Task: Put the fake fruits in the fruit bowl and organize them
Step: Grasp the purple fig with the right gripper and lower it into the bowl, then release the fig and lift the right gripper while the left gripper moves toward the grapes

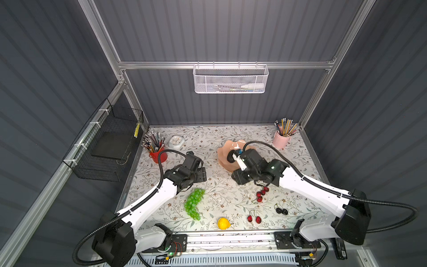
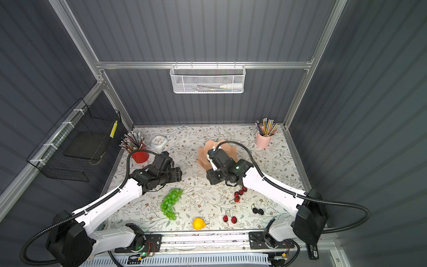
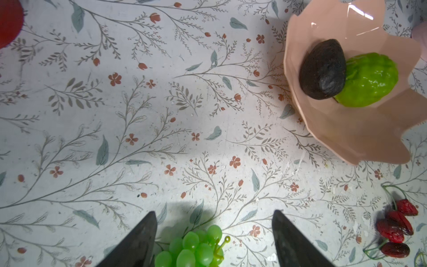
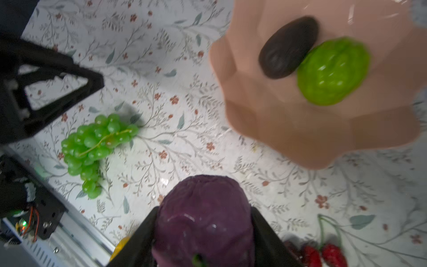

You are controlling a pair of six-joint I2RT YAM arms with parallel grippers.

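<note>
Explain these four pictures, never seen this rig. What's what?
Two robot arms with two-finger grippers share a floral table. Two pictures look down from one overhead stereo camera; the other two come from a camera on each wrist. The right gripper is clamped on a purple fruit, close to the pink bowl, which holds a black avocado and a bumpy green fruit. The left gripper is open near the green grape bunch. Loose on the table: a lemon, red cherries, dark cherries. At the back stand a red pencil cup and a pink pencil cup.
</note>
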